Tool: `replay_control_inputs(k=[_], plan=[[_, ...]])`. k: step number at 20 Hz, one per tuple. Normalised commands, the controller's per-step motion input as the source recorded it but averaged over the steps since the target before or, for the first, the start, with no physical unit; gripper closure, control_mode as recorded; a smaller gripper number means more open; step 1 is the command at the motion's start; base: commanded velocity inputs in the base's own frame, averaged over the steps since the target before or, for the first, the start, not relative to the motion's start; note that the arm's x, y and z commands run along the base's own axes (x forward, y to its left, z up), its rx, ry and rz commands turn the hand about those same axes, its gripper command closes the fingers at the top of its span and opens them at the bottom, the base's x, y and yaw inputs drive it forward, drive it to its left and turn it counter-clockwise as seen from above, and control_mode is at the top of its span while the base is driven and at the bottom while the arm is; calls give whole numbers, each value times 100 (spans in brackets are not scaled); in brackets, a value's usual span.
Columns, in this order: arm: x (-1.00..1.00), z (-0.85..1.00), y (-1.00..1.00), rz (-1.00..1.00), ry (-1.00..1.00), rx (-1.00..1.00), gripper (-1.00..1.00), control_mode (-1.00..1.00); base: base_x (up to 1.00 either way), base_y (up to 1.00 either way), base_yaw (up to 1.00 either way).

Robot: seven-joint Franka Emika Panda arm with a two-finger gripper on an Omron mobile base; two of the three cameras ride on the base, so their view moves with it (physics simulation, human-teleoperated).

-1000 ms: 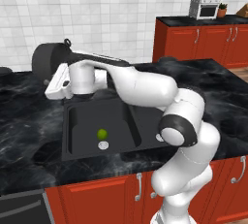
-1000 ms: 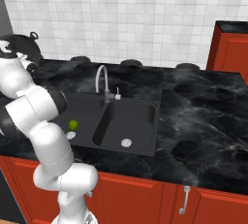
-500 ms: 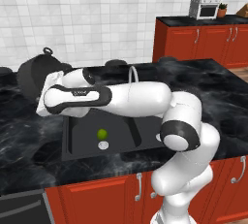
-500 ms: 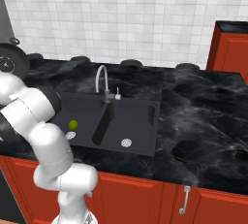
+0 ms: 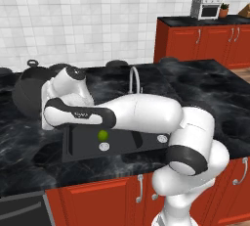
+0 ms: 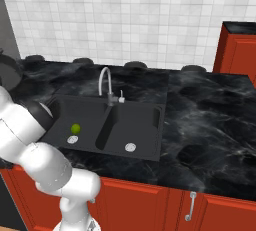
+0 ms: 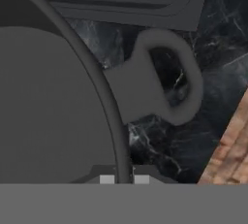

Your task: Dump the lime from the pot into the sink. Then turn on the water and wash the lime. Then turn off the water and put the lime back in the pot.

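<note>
You have the pot (image 5: 30, 93) held up at the left end of the black marble counter (image 5: 215, 98), left of the sink (image 5: 80, 139), with the arm's forearm crossing in front of it in the left base view. From that side it reads as a dark round body with one small handle poking up at the top; which way its mouth faces you cannot tell there. In the hand view the pot's rim (image 7: 99, 85) curves from upper left down to the bottom centre, and the gripper (image 7: 124, 180) sits astride it: the two finger tips are close on either side of the rim, clamped on it. A looped side handle (image 7: 169, 80) juts out to the right of the rim, lying roughly level across that view, over marble.

The lime (image 5: 102, 134) lies in the sink's left basin, just beside the silver drain (image 5: 103, 146) and apart from the basin walls. In the right base view the lime (image 6: 75, 128) sits just above that drain (image 6: 72, 139), with the centre divider between it and the other basin. The faucet (image 6: 106, 82) stands behind the divider, its gooseneck arching toward the left basin.

The counter to the right of the sink is open marble. Four dark stool seats show behind the counter's back edge.
</note>
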Motion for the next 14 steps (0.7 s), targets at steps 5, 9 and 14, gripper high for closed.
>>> replay_control_inputs(k=[5, 9, 14], plan=[[-9, -40, 0, 0, 18, -31, 100, -100, 0, 0, 0], [-25, -34, 0, 0, 18, -23, 100, -100, 0, 0, 0], [-82, -24, 0, 4, 13, -15, 100, -100, 0, 0, 0]])
